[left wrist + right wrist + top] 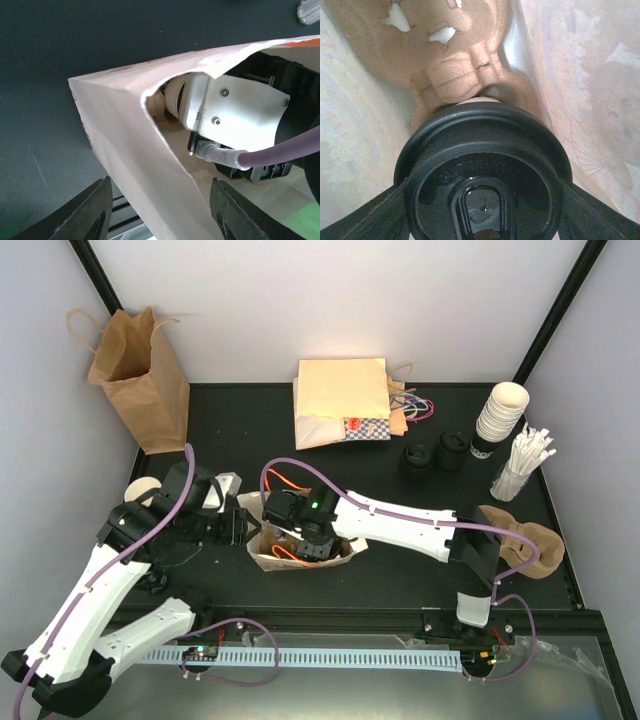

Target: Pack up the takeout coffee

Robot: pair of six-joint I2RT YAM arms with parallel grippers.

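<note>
Cream-white small paper cup (482,165) with round black plastic lid sits inside pale paper bag (125,145) lying sideways on dark bench (400,580); right tool (485,187) is releasing cup at lid; brown moulded pulp carrier (445,75) just beyond. Left tool (161,182) straddles bag's mouth edge, jaws apart, not pinching. Step: inserting cup. Next probably: finish release; back out straight without dragging bag.

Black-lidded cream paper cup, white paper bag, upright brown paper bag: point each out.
Black-lidded cream paper cup (482,165): right wrist view, lid.
White paper bag (125,150): left wrist view, side.
Upright brown paper bag (150,390): top view, front.
</note>
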